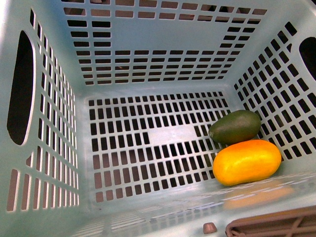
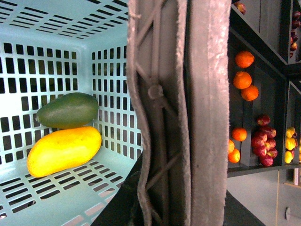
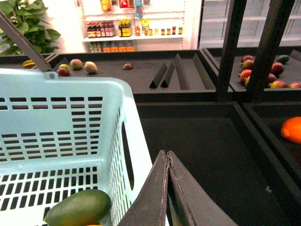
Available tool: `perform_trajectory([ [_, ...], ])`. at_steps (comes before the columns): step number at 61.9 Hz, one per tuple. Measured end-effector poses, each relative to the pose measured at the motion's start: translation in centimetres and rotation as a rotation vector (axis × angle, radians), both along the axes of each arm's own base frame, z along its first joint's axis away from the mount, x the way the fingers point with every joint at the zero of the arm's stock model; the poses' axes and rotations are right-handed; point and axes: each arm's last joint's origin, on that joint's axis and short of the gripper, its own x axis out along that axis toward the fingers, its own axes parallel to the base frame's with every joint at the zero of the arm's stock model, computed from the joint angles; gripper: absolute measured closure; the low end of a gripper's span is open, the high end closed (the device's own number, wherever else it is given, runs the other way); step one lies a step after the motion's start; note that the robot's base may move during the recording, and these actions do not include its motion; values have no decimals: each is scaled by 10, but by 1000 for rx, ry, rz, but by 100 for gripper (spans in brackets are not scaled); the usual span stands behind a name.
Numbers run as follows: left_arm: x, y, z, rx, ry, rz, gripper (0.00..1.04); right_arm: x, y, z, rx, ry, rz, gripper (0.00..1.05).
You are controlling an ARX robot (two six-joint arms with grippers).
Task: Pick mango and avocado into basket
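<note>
The teal basket (image 1: 148, 29) fills the front view. On its slotted floor, in the right near corner, the orange-yellow mango (image 1: 247, 162) lies against the dark green avocado (image 1: 235, 126) just behind it. The left wrist view shows the same pair: mango (image 2: 63, 149) below avocado (image 2: 68, 109), side by side in a corner. My left gripper is shut on the brown basket handle (image 2: 183, 113), which fills that view; its fingers are hidden. My right gripper (image 3: 167, 155) is shut and empty, just outside the basket wall (image 3: 127, 122), with the avocado (image 3: 77, 208) inside.
Dark shelving beside the basket holds oranges (image 2: 243, 75) and red fruit (image 2: 263, 143). A black display bin (image 3: 207, 136) lies ahead of the right gripper, with an orange (image 3: 291, 129) at its side and mixed fruit (image 3: 263, 73) behind black uprights.
</note>
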Motion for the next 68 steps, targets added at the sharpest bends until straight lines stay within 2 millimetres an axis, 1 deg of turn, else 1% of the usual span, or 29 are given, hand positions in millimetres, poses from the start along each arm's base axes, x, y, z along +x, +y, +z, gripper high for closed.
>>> perform_trajectory([
  [5, 0, 0, 0, 0, 0, 0, 89, -7, 0, -4, 0, 33, 0, 103],
  [8, 0, 0, 0, 0, 0, 0, 89, -10, 0, -4, 0, 17, -1, 103],
  [24, 0, 0, 0, 0, 0, 0, 89, -11, 0, -3, 0, 6, -2, 103],
  [30, 0, 0, 0, 0, 0, 0, 89, -11, 0, -3, -2, 5, -1, 88],
  [32, 0, 0, 0, 0, 0, 0, 89, -11, 0, -3, -2, 5, -1, 81],
  [38, 0, 0, 0, 0, 0, 1, 89, -11, 0, -3, -2, 5, -2, 66],
  [42, 0, 0, 0, 0, 0, 0, 89, -11, 0, -3, -2, 5, -2, 52],
  [45, 0, 0, 0, 0, 0, 1, 89, -11, 0, -3, -2, 5, -2, 45],
  [47, 0, 0, 0, 0, 0, 1, 89, -11, 0, -3, -2, 5, -1, 38],
  [50, 0, 0, 0, 0, 0, 0, 89, -11, 0, -3, -2, 5, -1, 31],
  [57, 0, 0, 0, 0, 0, 0, 89, -11, 0, -3, -2, 5, -2, 11],
  [59, 0, 0, 0, 0, 0, 0, 89, -11, 0, -3, -2, 5, -2, 7],
  [63, 0, 0, 0, 0, 0, 0, 89, -11, 0, -3, -2, 5, -2, 9],
  [68, 0, 0, 0, 0, 0, 0, 89, -11, 0, -3, -2, 5, -1, 9],
])
